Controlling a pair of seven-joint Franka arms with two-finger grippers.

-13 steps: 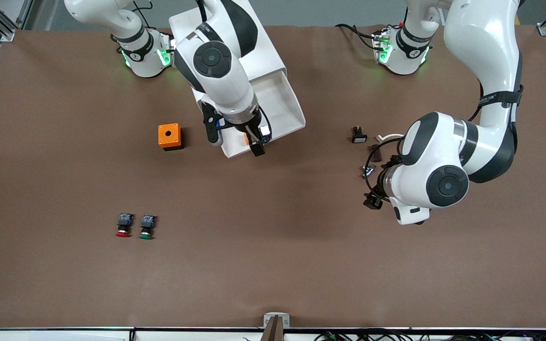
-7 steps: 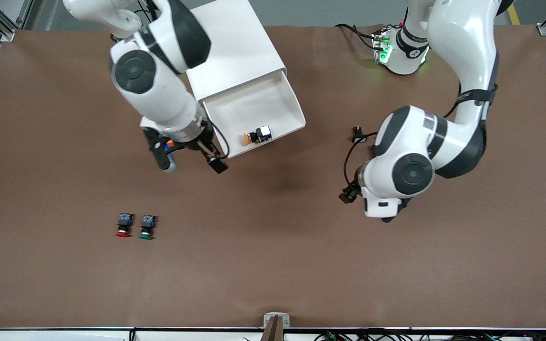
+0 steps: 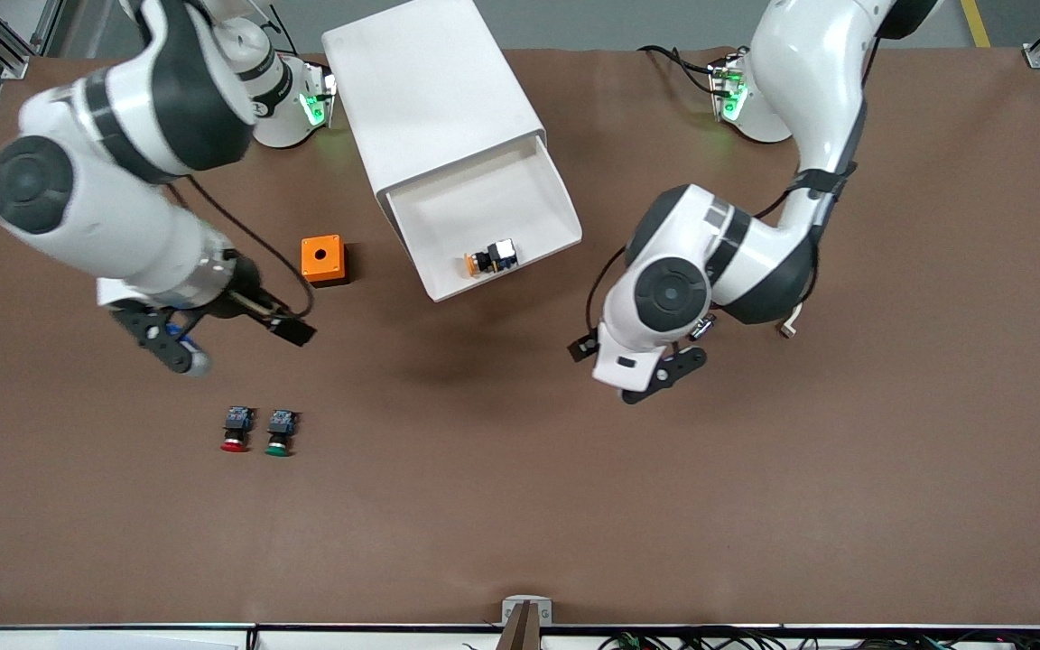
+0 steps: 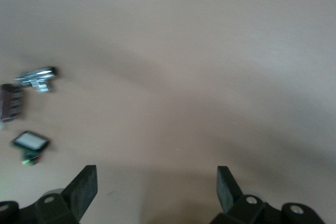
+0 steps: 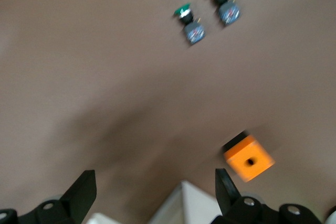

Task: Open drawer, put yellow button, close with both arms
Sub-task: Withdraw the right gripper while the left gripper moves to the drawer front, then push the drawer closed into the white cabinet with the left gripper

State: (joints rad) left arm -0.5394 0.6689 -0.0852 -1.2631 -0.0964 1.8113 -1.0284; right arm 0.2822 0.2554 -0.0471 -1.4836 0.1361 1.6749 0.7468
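Both arms are glossy white, built of rounded, bulging segments joined by black bands, each big joint capped with a round dark-grey disc. The right arm (image 3: 114, 208) has a black cable looping from its wrist toward its black pincer (image 3: 240, 334), and a touch of blue shows at the wrist beside a pale grey tip. The left arm (image 3: 737, 253) has a thin black cable curving along its wrist, a black strap around its slim upper link, and a black pincer (image 3: 637, 361) beneath a white block. Each base (image 3: 290, 99) is a white cylinder with a black ring, small printed markings and glowing green lights. Both wrist views show matte black fingers (image 4: 84, 190) with small screws at their mounts.
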